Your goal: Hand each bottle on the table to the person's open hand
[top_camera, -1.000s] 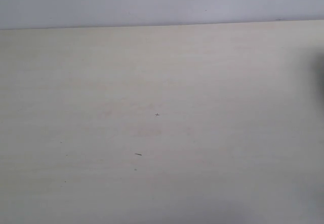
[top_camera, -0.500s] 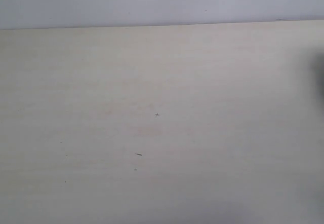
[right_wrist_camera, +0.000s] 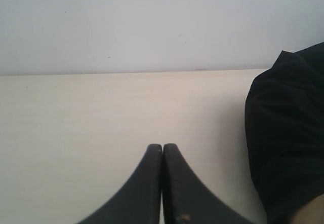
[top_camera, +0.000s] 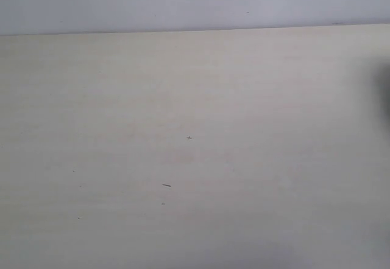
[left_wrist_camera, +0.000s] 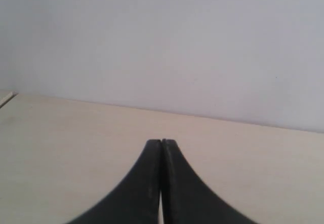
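The table (top_camera: 256,98) took up nearly everything in front of me, a wide, flat, pale beige wood-grain top running from the near edge of the exterior view back to a straight far edge. Behind that edge stood a plain pale grey-white wall (top_camera: 183,1), which also filled the upper part of both wrist views. Next in size was a black sleeve (right_wrist_camera: 288,133), a person's clothed arm that rose over the tabletop at one side of the right wrist view, with a small patch of bare skin (right_wrist_camera: 310,215) just showing at the corner below it. In the exterior view a blurred dark shape (top_camera: 386,92) sat at the right edge over the table; what it was I could not tell. The left gripper (left_wrist_camera: 161,148) hung well above the bare wood, its two black fingers (left_wrist_camera: 144,188) pressed together along their length with only a hairline seam between them and nothing caught in it. The right gripper (right_wrist_camera: 162,153) stood the same way, its black fingers (right_wrist_camera: 144,191) closed flat on each other, empty, with the sleeve near them on one side but apart from them. Smallest were the marks on the tabletop: a tiny cross-shaped speck (top_camera: 189,137) near the middle and a short dark dash (top_camera: 166,185) a little nearer and to its left. Where the bottles were I could not tell from any of the three views.
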`<move>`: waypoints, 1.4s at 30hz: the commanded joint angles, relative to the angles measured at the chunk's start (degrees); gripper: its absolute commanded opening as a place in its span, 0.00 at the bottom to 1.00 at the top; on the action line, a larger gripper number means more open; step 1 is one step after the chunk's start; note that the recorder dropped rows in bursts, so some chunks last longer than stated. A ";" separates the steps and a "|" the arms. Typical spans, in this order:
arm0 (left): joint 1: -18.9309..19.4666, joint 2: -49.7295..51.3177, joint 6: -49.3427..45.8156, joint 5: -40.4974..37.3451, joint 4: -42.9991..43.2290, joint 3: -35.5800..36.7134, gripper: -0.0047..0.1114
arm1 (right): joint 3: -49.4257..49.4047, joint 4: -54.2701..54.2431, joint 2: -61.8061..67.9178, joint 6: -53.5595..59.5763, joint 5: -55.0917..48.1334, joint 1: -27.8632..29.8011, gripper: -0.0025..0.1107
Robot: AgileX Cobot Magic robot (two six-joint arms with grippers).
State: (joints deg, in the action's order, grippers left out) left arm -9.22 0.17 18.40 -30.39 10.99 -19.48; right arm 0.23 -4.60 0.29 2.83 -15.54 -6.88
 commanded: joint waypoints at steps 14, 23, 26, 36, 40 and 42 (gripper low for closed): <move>0.20 -0.17 -3.21 10.34 0.76 17.79 0.04 | -0.23 0.05 -0.29 0.06 0.17 0.26 0.02; 0.20 -0.17 -3.40 9.84 1.00 19.48 0.04 | -0.23 0.05 -0.29 0.06 0.17 0.26 0.02; 0.20 -0.17 -3.40 9.60 0.76 19.48 0.04 | -0.23 0.05 -0.29 0.06 0.17 0.26 0.02; 0.20 -0.17 -3.40 9.60 0.76 19.48 0.04 | -0.23 0.05 -0.29 0.06 0.17 0.26 0.02; 0.20 -0.17 -3.40 9.60 0.76 19.48 0.04 | -0.23 0.05 -0.29 0.06 0.17 0.26 0.02; 0.20 -0.17 -3.40 9.60 0.76 19.48 0.04 | -0.23 0.05 -0.29 0.06 0.17 0.26 0.02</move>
State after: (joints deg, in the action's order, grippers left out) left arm -9.22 0.27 15.36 -20.97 11.57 -0.13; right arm 0.23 -4.60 0.29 2.83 -15.65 -6.88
